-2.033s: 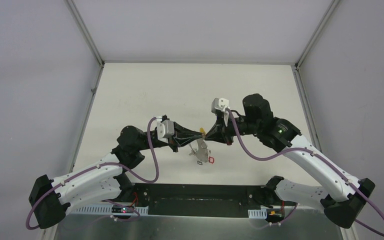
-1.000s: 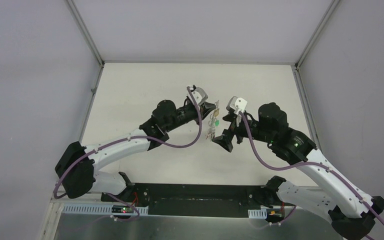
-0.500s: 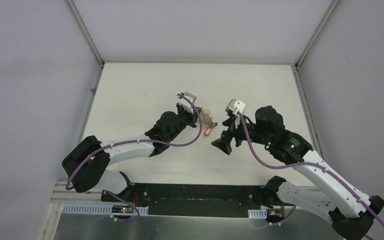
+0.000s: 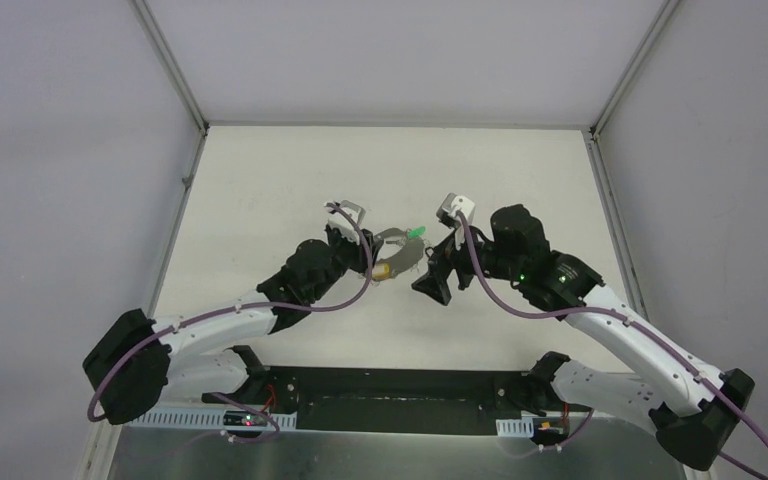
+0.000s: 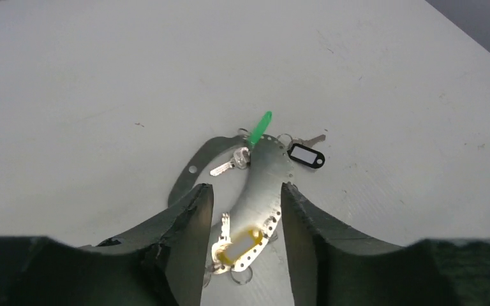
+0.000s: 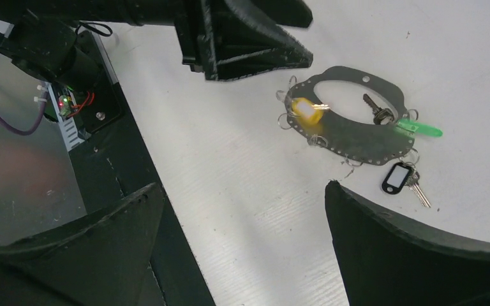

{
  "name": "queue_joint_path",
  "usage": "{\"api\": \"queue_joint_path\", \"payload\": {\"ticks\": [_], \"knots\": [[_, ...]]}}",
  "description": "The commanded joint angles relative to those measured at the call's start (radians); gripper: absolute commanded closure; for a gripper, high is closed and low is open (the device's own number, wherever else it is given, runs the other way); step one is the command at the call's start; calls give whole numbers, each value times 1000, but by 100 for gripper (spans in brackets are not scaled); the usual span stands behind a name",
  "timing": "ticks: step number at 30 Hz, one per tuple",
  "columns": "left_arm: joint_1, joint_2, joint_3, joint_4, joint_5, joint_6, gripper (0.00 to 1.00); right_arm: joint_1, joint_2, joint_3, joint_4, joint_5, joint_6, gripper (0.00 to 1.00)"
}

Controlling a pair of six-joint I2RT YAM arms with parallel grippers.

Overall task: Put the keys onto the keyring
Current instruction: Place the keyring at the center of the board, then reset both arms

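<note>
Keyring [image 5: 265,175] lies flat on the tabletop [image 5: 102,95], its near curve cut off behind the left gripper [image 5: 245,191], whose jaws stand apart astride the strip without pinching it. Three tagged keys [image 5: 230,167] cluster along it, the yellow tag [image 5: 237,245] beside its own key. The right gripper [image 6: 242,188] hovers nearby, spread wide and empty.

The worktop [image 4: 290,180] is lit brightly and evenly from above, so it is rendered pale, nearly washed out, in the top view. Only short, soft shadows are cast beside the keyring [image 6: 357,145] in the right wrist view. A small glint is caught on the yellow tag [image 6: 305,109]. The jaws (close to both wrist lenses) are left dark, underexposed and slightly soft.
</note>
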Motion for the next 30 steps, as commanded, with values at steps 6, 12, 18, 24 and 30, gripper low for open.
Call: {"api": "queue_joint_path", "payload": {"ticks": [6,12,18,24,30], "knots": [[47,-209,86,-366,-30,-39,12,-103,75,45,133,-108,134,0],[317,-236,120,-471,256,-154,6,-245,129,1,220,-186,260,0],[493,-241,90,-498,245,-202,1,-456,106,-149,326,-83,369,0],[566,-273,29,-480,112,-114,1,-511,85,-231,323,232,303,0],[572,-209,18,-420,-9,13,1,-514,118,-303,340,495,144,0]]}}
